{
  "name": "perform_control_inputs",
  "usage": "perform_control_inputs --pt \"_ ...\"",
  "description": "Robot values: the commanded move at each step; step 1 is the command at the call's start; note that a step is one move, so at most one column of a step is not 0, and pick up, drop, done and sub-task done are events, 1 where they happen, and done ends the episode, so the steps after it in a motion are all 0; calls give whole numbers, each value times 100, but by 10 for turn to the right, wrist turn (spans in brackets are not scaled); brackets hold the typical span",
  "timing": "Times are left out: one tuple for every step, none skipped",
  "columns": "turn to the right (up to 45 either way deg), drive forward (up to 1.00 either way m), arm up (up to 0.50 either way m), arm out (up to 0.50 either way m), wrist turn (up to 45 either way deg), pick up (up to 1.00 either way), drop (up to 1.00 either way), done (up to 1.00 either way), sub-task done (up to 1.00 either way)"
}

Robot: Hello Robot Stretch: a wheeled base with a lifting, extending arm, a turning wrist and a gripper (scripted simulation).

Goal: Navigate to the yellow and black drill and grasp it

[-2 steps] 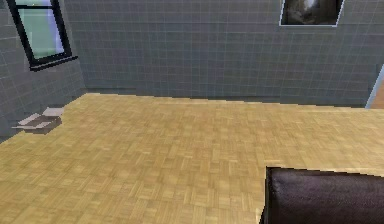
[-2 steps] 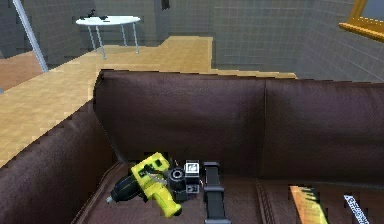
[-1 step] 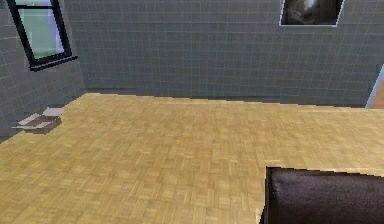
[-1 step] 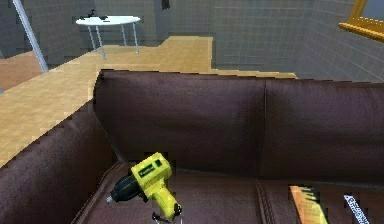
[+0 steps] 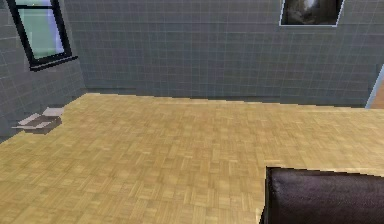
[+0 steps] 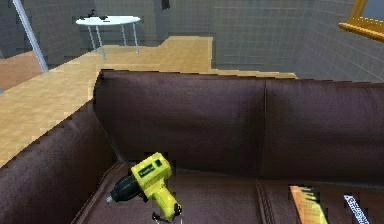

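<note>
Arm side view: a dark brown leather sofa (image 6: pixel 200 120) spreads across the lower part, its back running left to right and one armrest slanting down at the left. Beyond it lie a pale wood floor (image 6: pixel 60 90) and grey walls. The yellow and black drill (image 6: pixel 150 185) rests on the sofa's seat, on the cushion at the armrest end, near the corner where armrest and back meet, its black nose toward the armrest. A flat orange-striped thing (image 6: pixel 308 203) lies on the next cushion, by the seat's front edge. Well apart, a round white table (image 6: pixel 108 21) stands on the floor with a small dark thing (image 6: pixel 95 16) on top.

In the forward view, a dark-framed window (image 5: pixel 40 30) sits upper left, and an open box stands at the floor's left edge.

The gripper's state cannot be told.
</note>
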Motion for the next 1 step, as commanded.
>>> perform_control_inputs --pt "0 0 10 0 0 0 0 0 0"
